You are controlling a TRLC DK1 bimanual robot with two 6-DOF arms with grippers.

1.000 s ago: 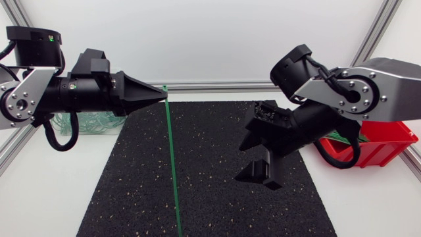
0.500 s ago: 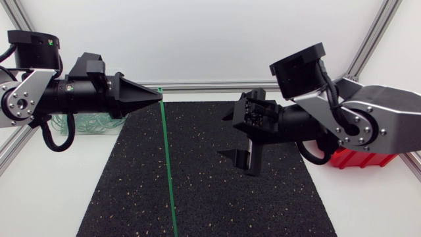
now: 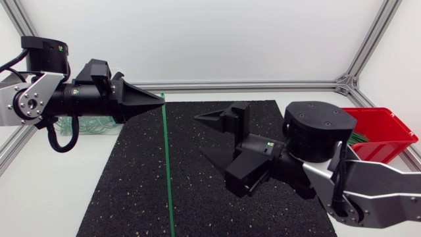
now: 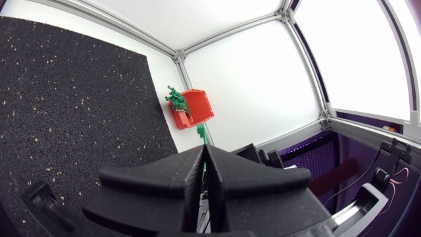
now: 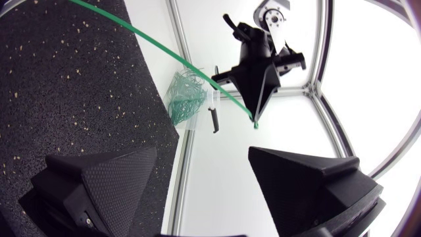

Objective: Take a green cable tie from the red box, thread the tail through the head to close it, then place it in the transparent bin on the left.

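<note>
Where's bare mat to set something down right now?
Bare: mat strip between its left edge and the hanging cable tie; also the white table front-left. Crowded: mat centre and right, under the right arm and its open jaws.

Bin (image 3: 99,126) left, box (image 3: 395,146) right.

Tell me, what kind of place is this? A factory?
Probably a robot test lab: a black speckled mat, a robot's left hand pinching one green cable tie, its right hand open nearby, and a red box holding more.
</note>
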